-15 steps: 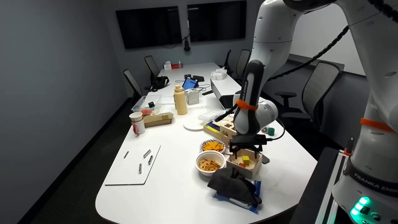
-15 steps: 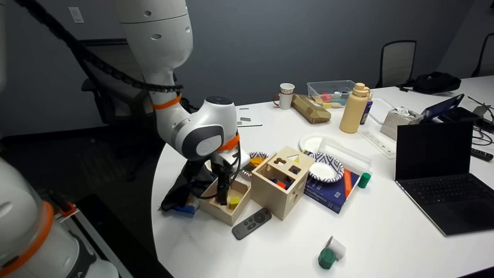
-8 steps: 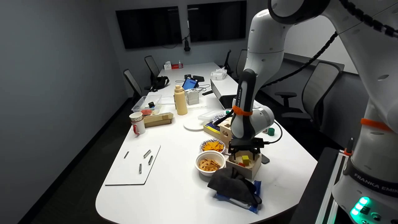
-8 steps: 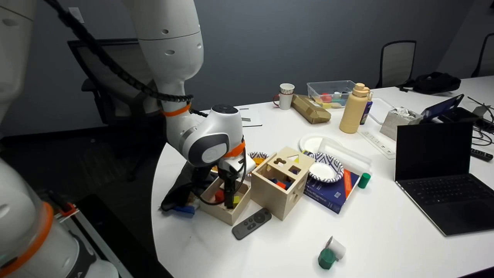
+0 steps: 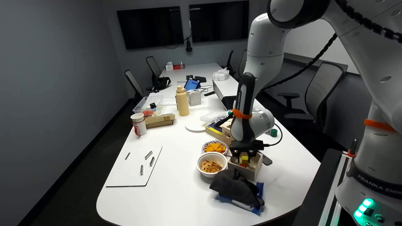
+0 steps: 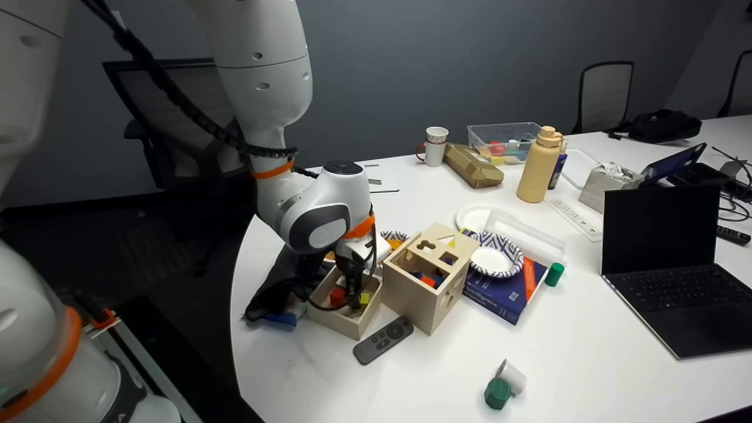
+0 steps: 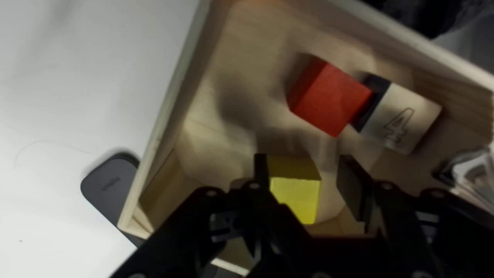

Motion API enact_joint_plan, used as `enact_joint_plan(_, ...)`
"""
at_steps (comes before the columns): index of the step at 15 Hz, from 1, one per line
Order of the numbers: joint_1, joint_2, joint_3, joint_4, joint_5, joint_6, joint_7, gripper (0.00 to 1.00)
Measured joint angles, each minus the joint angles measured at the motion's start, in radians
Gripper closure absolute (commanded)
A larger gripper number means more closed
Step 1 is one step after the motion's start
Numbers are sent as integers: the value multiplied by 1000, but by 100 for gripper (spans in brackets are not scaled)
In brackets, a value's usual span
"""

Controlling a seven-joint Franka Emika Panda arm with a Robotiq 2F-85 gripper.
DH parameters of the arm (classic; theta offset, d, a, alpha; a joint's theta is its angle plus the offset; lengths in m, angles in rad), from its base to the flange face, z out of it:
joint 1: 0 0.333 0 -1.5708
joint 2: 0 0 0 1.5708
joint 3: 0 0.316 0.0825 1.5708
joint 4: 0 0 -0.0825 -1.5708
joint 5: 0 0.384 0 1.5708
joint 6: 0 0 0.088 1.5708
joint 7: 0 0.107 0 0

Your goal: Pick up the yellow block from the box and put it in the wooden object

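Note:
The yellow block (image 7: 297, 199) sits inside the tan low-walled box (image 7: 153, 143), between the fingers of my gripper (image 7: 303, 170). In the wrist view one finger (image 7: 261, 170) lies right beside the block, and I cannot tell whether they touch. A clear gap separates the block from the opposite finger (image 7: 349, 185), so the jaws are part-way open. An exterior view shows the fingers reaching down into the box (image 5: 243, 172) on either side of the yellow block (image 5: 244, 159). Beside the box stands the wooden object (image 6: 411, 296), a pale cube with shaped holes and blocks inside.
A red block (image 7: 332, 100) and a block marked 4 (image 7: 401, 119) share the box. A remote (image 6: 383, 339) lies close to the box. A white bowl (image 5: 201, 168) and a dark cloth (image 5: 234, 188) crowd it. A blue book (image 6: 499, 296) lies behind the wooden object.
My gripper has come lower into the box and its fingers have drawn closer together around the yellow block. The box and block have shifted slightly.

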Motion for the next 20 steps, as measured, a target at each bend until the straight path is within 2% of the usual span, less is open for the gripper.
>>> enact_joint_plan(1,8,0,-3,1,3,5,0,89)
enact_joint_plan(9,112,3,-83,0,13,-12,0,90)
enact_joint_plan(12,184,-32,-153,-3,2,-96,-1,90)
enact_joint_plan(15,242,-107,-232,-5,-61,-198,-1,90)
enact_joint_plan(17,247,-170,-261,-2,-132,-265,-1,90)
enact_joint_plan(20,216,-266,-271,13,-245,-378,-12,90)
